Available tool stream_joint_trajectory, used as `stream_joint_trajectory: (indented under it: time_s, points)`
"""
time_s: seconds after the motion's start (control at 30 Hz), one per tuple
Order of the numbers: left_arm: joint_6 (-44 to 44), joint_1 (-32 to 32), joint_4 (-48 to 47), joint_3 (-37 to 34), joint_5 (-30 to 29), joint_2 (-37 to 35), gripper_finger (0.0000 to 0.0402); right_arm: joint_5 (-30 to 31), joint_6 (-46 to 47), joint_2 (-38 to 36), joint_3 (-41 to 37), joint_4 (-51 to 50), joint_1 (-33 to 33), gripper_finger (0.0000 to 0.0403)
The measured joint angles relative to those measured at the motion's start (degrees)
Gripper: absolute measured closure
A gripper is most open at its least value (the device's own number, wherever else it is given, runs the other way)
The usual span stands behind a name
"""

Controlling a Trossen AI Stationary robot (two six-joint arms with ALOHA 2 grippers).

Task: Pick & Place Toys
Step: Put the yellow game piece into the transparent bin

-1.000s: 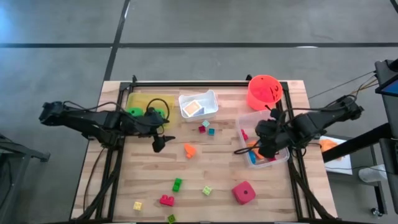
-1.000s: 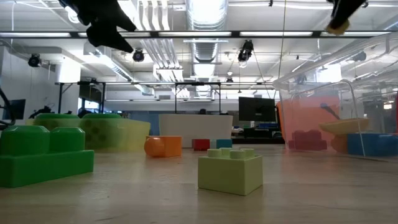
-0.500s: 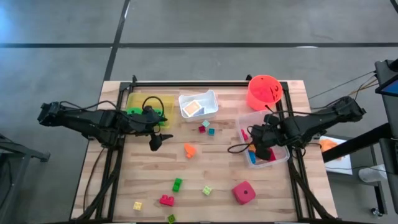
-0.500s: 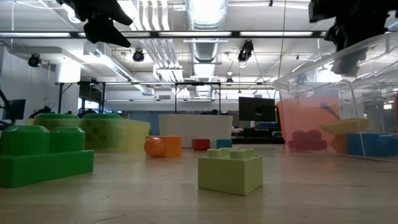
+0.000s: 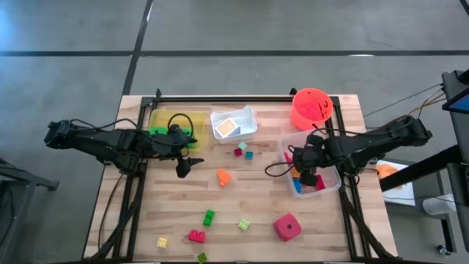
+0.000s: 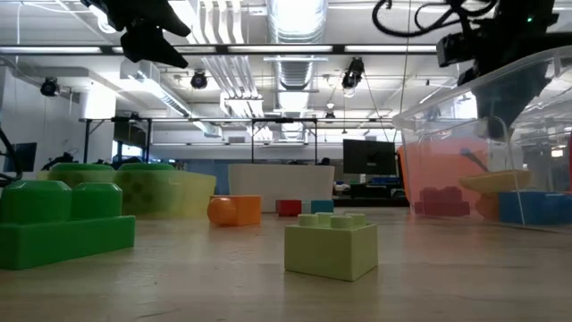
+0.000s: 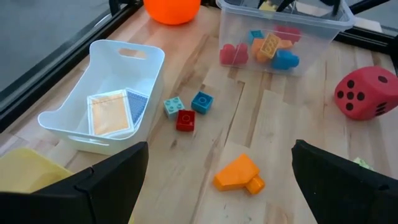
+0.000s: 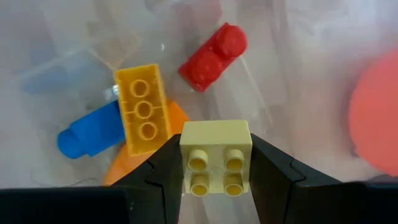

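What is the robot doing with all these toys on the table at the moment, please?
It is sorting toys into trays. The right gripper holds a pale yellow brick over the clear tray, which already contains red, blue and yellow-orange bricks. The left gripper hangs open above the table near the orange brick. A pink-red die and several small bricks lie loose on the table.

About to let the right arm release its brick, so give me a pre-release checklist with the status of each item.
1. Pale yellow brick clamped in the right gripper: ok.
2. Gripper over the clear tray: ok.
3. Bare floor directly under the brick: cannot tell; yellow brick, blue brick and red brick lie close by.
4. Height above the tray floor: cannot tell.
5. Left gripper open, apart from the tray, above the table: ok.
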Motion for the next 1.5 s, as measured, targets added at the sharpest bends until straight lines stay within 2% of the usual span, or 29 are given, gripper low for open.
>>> stream_joint_trajectory:
  time_s: [0.4,0.83,1.23,1.5]
  points:
    - [-0.02,0.00,0.00,0.00,0.02,0.02,0.0021,-5.58,1.64,0.04,-6.17,6.03,-0.85,0.0271]
    - [-0.02,0.00,0.00,0.01,0.02,0.02,0.0020,-6.07,4.46,0.14,-6.75,9.25,-0.95,0.0271]
    - [-0.03,0.00,0.00,0.00,0.02,0.04,0.0020,-7.20,8.66,0.19,-10.31,11.89,-0.97,0.0270]
    - [-0.04,0.00,0.00,0.00,0.02,0.04,0.0020,-7.86,9.60,0.19,-11.17,11.91,-0.99,0.0243]
